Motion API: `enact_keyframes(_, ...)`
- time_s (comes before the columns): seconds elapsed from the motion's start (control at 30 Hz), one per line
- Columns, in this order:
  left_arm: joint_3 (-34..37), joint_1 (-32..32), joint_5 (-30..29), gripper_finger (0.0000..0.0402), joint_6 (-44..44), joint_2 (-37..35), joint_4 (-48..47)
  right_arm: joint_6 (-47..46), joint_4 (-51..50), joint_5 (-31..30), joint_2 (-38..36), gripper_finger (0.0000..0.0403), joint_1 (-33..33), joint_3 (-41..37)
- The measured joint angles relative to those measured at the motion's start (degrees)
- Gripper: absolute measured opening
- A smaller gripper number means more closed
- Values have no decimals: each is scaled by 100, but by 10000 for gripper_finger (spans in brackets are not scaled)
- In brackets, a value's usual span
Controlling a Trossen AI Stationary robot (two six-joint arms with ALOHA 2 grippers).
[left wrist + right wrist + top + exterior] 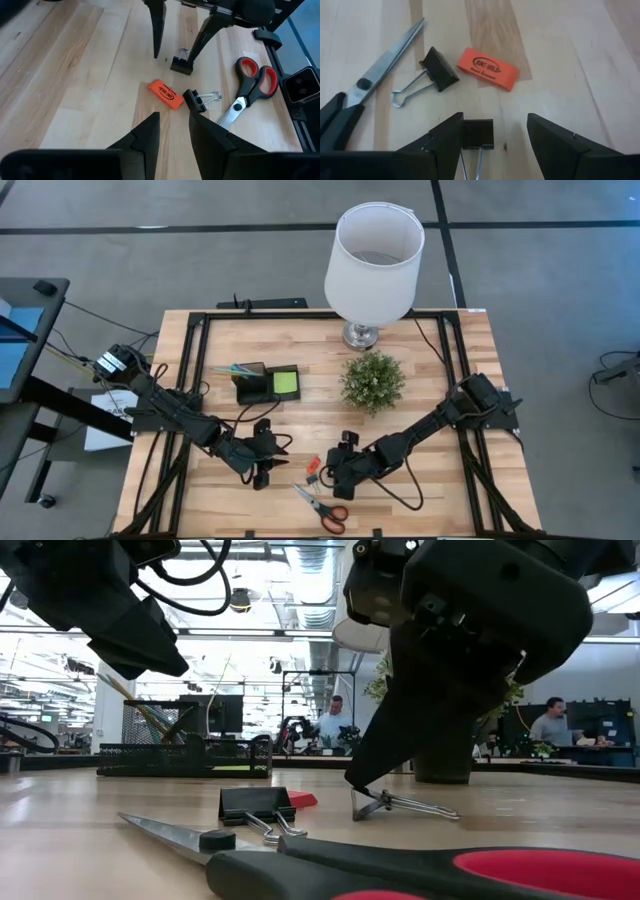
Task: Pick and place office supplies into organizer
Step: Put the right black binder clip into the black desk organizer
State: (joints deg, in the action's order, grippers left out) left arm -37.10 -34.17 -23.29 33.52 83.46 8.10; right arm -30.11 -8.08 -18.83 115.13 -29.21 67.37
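Left claw (172,132) hanging open over the wooden surface (75,85), orange eraser (165,93) lying mid-frame, red-handled scissors (252,87) lying at right

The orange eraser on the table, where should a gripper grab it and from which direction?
Judging by its pose, take the orange eraser from straight above, fingers closing across its two long edges at mid-length. It lies flat, a slim block, with bare wood on both sides and the black binder clip just off one end.

Orange eraser (488,69), dark print. Black binder clips (439,69), silver wire handles. Scissors (251,85): red-and-black handles, steel blades. Lime-green sticky pad (286,383) in black mesh organizer (252,389). White lampshade (373,262). Pale wood table (440,380).
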Motion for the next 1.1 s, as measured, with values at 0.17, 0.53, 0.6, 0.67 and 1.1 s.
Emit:
enact_keyframes(0.17,0,0,1,98,11,0,2,-27,104,-50,7,219,9,2)
enact_keyframes(0.53,0,0,41,98,35,0,92,2,-45,376,9,219,-26,284)
enact_keyframes(0.6,0,0,42,98,35,0,98,-34,-228,378,30,219,-72,284)
enact_keyframes(0.67,0,0,42,98,35,0,96,-100,-395,376,48,219,-109,282)
enact_keyframes(1.1,-2,0,44,98,39,-2,245,-151,-387,141,48,219,-129,284)
